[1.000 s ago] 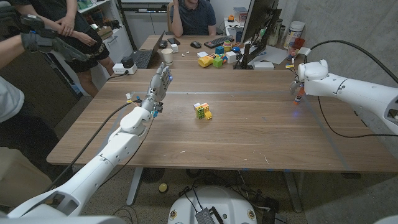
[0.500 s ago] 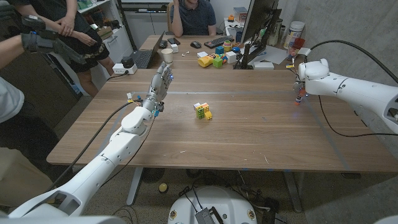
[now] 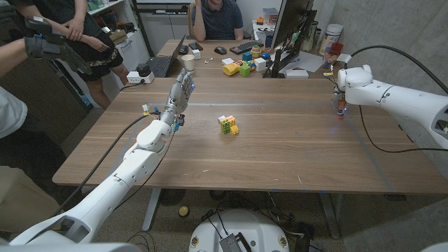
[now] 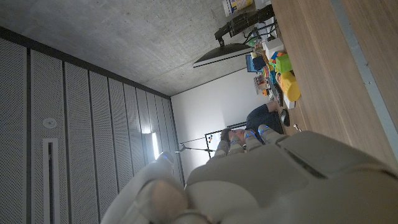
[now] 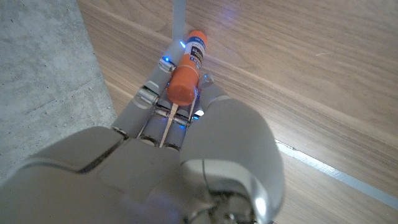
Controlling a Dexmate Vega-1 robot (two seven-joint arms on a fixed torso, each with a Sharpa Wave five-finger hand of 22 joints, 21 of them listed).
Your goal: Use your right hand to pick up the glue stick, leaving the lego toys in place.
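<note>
The right hand (image 3: 341, 98) hangs above the far right part of the table (image 3: 280, 154), fingers (image 5: 152, 93) closed around the glue stick (image 5: 186, 62), which sits clamped between them with its orange cap toward the palm and its labelled body pointing out past the fingertips toward the wood. In the head view the glue (image 3: 340, 106) shows as a small orange-red bit just under the hand, and it looks clear of the tabletop, though the gap is hard to judge. The lego (image 3: 227, 124) stands well away from this hand, toward the middle of the table, nearer the left hand (image 3: 178, 94), whose fingers are apart and pointing level over the table with nothing in them. The pick looks essentially made, so the job now, as I judge it, is to keep it: hold the squeeze even, since the stick is round and smooth and could roll or slide out lengthwise if the fingers ease. Any further lift is best taken straight up and slowly, without tilting the wrist so the free end dips. The lego is far enough off that the right arm has no reason to cross toward it; staying on its own side keeps those blocks safe. The left hand should simply stay where it is, short of the blocks.
</note>
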